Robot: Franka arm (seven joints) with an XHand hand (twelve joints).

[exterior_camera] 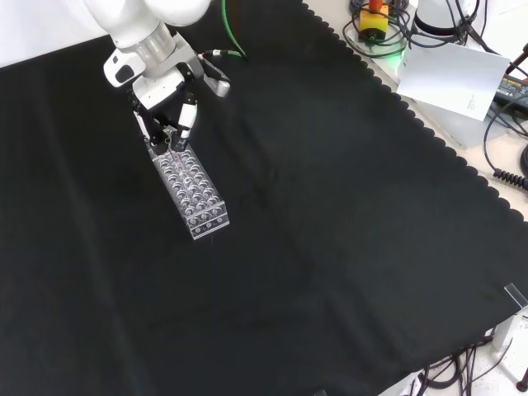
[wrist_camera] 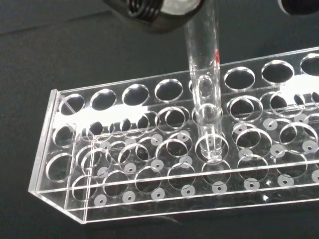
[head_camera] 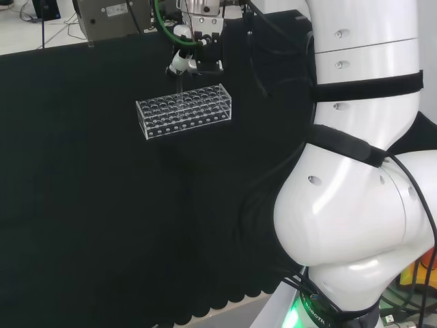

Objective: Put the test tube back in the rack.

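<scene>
A clear plastic rack [head_camera: 184,109] with several rows of round holes lies on the black cloth. In the front view the rack [exterior_camera: 192,194] sits just below the hand [exterior_camera: 169,111]. The hand [head_camera: 192,58] hovers over the rack's far side with its fingers curled on a clear glass test tube [wrist_camera: 202,59]. The tube stands upright. In the wrist view its rounded lower end [wrist_camera: 211,145] has gone through a hole in the rack's upper plate [wrist_camera: 99,99] and sits inside the rack. The other holes that show hold nothing.
The cloth's scalloped edge [exterior_camera: 429,136] runs along the front view's right, with a white sheet [exterior_camera: 450,74], a yellow and red button [exterior_camera: 375,16] and cables beyond it. A grey metal box [head_camera: 113,17] stands behind the cloth in the head view.
</scene>
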